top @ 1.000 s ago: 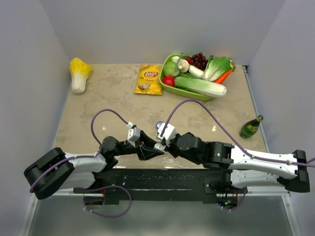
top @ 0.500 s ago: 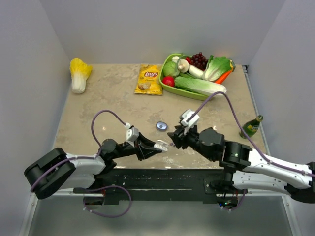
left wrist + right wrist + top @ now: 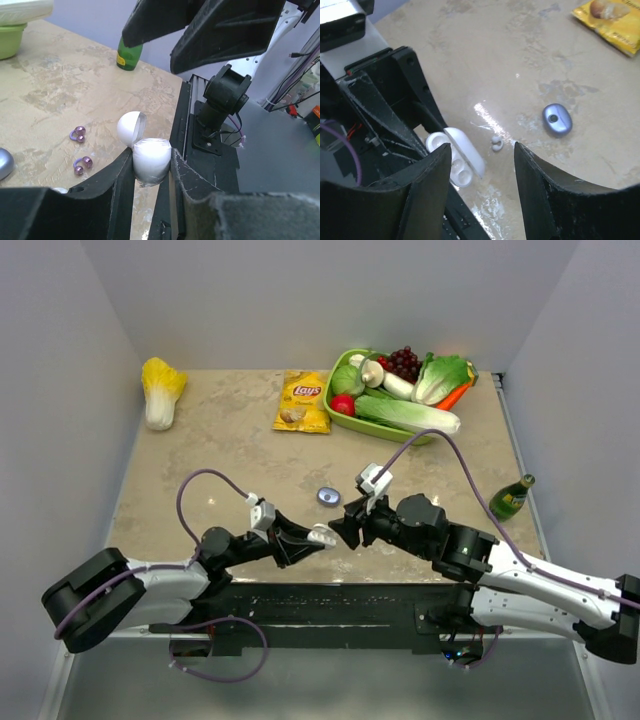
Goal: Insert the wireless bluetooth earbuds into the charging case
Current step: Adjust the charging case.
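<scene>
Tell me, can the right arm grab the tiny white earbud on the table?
Probably yes. The right gripper is open and hovers near the white earbud, which lies bare on the table. The open charging case in the left gripper is close beside it and could get bumped.

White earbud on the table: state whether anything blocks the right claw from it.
Nothing visible does. The white earbud lies on the bare table, framed between the fingers of the open right claw, beside the open white charging case. The blue-grey case sits off to one side.
</scene>
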Available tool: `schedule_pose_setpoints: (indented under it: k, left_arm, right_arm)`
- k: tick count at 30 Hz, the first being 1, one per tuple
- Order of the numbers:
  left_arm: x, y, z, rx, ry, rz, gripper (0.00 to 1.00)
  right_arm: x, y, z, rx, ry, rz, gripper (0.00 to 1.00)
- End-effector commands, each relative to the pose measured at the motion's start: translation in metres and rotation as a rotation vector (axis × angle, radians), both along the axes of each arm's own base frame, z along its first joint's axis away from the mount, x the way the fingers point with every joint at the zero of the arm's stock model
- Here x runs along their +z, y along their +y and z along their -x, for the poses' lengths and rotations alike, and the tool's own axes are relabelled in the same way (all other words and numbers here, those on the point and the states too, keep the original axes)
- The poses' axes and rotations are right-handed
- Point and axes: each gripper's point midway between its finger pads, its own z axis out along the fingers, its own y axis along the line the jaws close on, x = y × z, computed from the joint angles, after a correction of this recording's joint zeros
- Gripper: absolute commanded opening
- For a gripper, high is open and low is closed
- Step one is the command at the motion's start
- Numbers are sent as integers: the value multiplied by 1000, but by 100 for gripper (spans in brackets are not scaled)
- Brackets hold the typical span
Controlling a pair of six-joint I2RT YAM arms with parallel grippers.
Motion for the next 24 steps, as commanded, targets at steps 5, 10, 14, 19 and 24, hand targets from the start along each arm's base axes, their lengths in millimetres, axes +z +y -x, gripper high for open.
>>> schedule_pose_setpoints:
  k: [5, 10, 14, 19, 24]
  left_arm:
    - [58, 10, 5, 14, -201, 178, 0]
    - [60, 10, 7, 7, -204, 182, 0]
    - [62, 10, 8, 2, -208, 189, 0]
    - [63, 10, 8, 2, -211, 191, 0]
    - [64, 11, 10, -2, -212, 194, 0]
  right_arm:
    - [7, 26, 18, 150, 27, -67, 56]
    - [-4, 30, 17, 154, 44, -40, 53]
    - [-11, 32, 15, 148, 54, -15, 51]
    - [-18, 32, 12, 134, 61, 8, 47]
    - [-22, 30, 8, 109, 60, 19, 43]
